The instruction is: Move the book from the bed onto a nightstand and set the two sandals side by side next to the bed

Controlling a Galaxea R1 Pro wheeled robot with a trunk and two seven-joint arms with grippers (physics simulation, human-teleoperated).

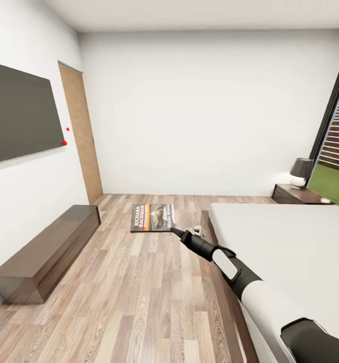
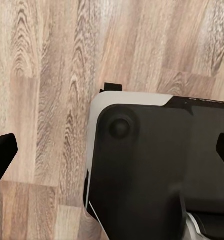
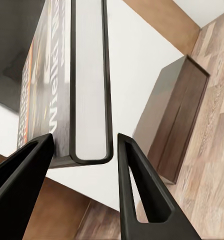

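The book point(image 1: 152, 218), dark-covered with a photo and orange and white lettering, hangs flat above the wood floor, just left of the bed's foot corner. My right gripper point(image 1: 173, 231) holds it by its near edge. In the right wrist view the book's point(image 3: 89, 80) page edge sits between the two black fingers of the right gripper point(image 3: 84, 142). The bed point(image 1: 290, 242) with its light grey mattress fills the right side. A dark nightstand point(image 1: 295, 194) stands beyond it by the window. My left gripper point(image 2: 114, 147) is open, pointing down at the floor. The sandals are out of view.
A lamp point(image 1: 301, 172) stands on the nightstand. A long low brown bench point(image 1: 48, 252) runs along the left wall under a dark wall panel point(image 1: 18, 116). A wooden door point(image 1: 81, 131) is in the far left corner. My own dark base point(image 2: 157, 170) lies under the left gripper.
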